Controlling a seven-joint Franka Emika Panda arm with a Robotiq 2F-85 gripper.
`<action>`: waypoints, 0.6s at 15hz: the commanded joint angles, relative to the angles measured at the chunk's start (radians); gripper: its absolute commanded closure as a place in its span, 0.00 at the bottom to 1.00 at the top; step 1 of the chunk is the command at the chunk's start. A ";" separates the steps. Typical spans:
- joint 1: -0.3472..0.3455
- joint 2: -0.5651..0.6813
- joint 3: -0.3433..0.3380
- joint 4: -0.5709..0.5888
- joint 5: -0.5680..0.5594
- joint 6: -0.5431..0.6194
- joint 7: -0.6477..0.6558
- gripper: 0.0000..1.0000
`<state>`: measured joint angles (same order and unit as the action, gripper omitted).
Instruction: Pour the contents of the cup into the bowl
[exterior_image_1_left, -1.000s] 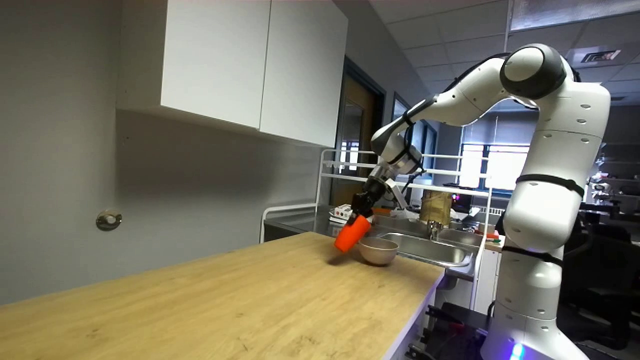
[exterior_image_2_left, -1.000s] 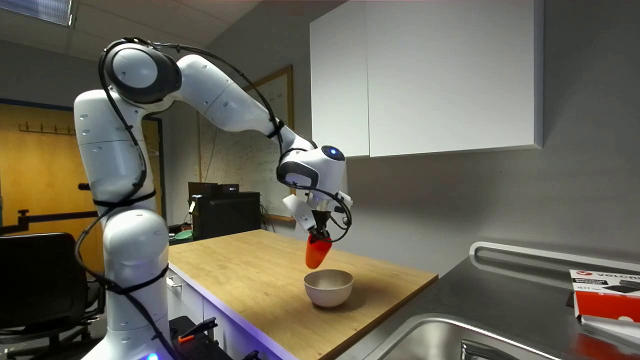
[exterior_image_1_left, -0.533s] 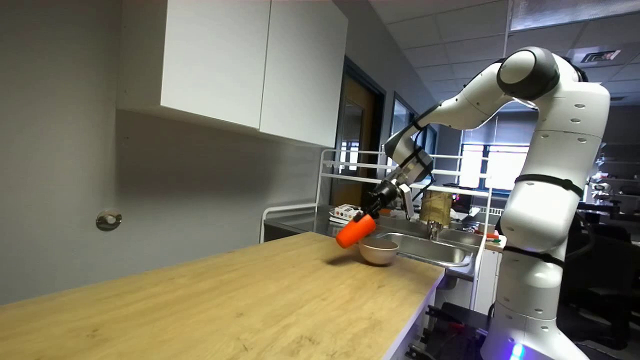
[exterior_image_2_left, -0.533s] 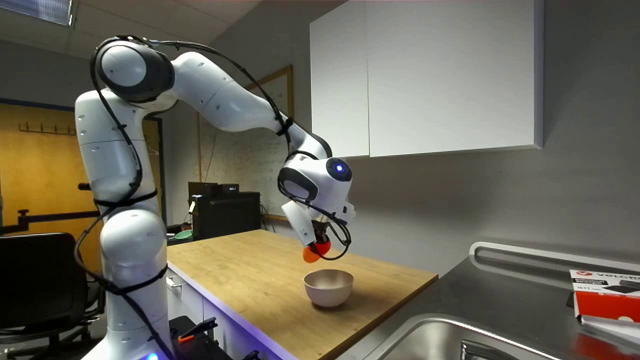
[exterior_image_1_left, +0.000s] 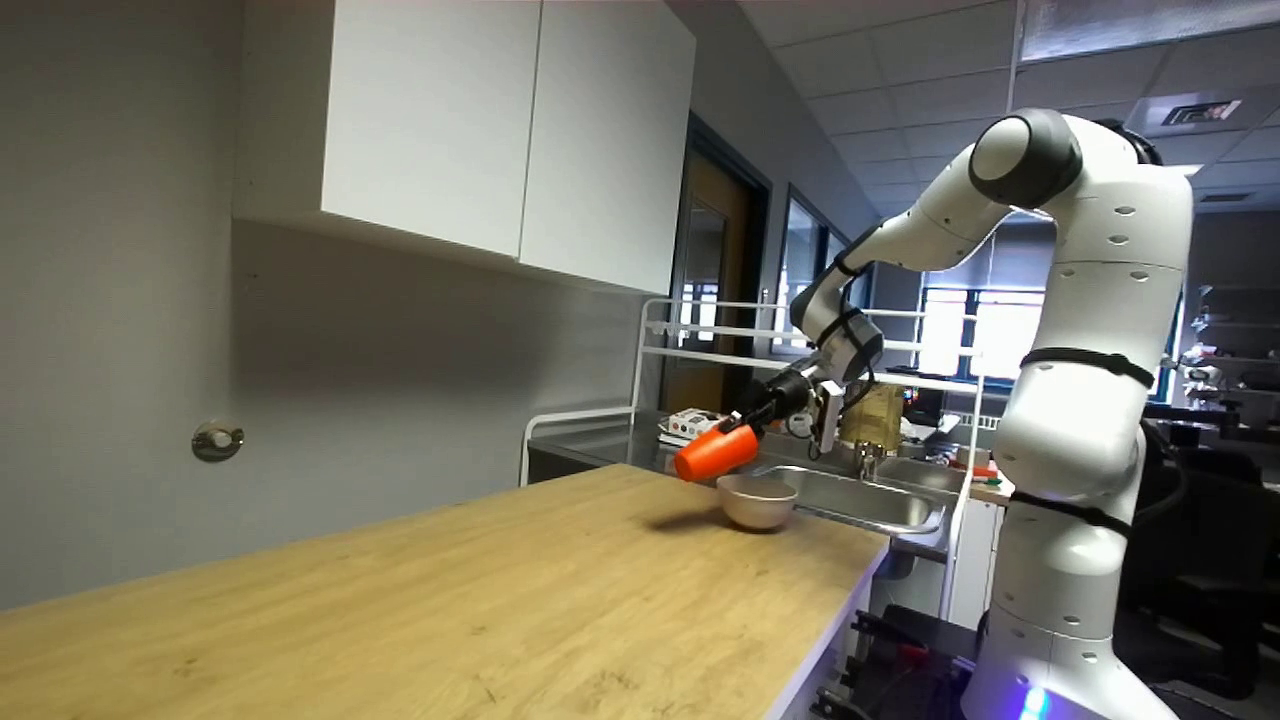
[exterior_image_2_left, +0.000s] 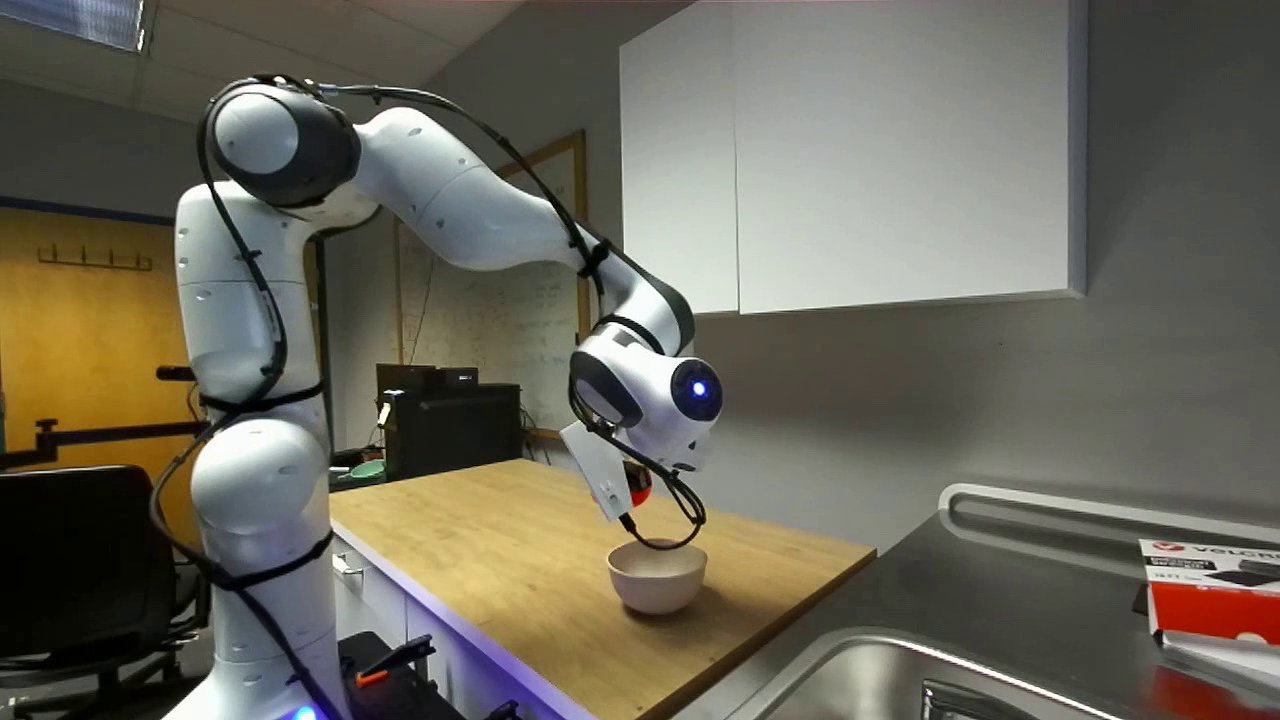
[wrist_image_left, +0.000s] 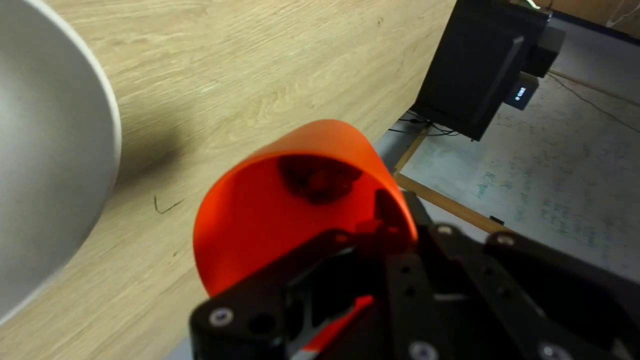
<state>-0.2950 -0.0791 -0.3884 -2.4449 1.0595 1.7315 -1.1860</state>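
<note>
The red-orange cup is held in the air beside and slightly above the bowl, tilted nearly on its side. Its base points left and a little down; its mouth faces the bowl's side. My gripper is shut on the cup's rim, one finger inside and one outside, as the wrist view shows. A dark clump lies deep inside the cup. The pale bowl stands upright on the table; it also shows in an exterior view and at the wrist view's left edge. Wrist and cable mostly hide the cup there.
The wooden table ends by a sink and dark counter. A white rack stands behind the bowl. A white cabinet hangs above. A Velcro box lies on the counter. A cable loop hangs over the bowl.
The cup has tipped further from a steep slant to nearly level, its base rising. The wrist has moved lower and nearer the bowl, now hiding most of the cup in an exterior view.
</note>
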 joint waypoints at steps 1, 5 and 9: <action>-0.039 0.085 -0.013 0.064 0.039 -0.142 -0.084 0.99; -0.078 0.163 -0.013 0.119 0.056 -0.267 -0.140 0.99; -0.108 0.236 -0.012 0.183 0.059 -0.369 -0.183 0.99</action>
<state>-0.3807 0.0967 -0.4011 -2.3315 1.1050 1.4458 -1.3358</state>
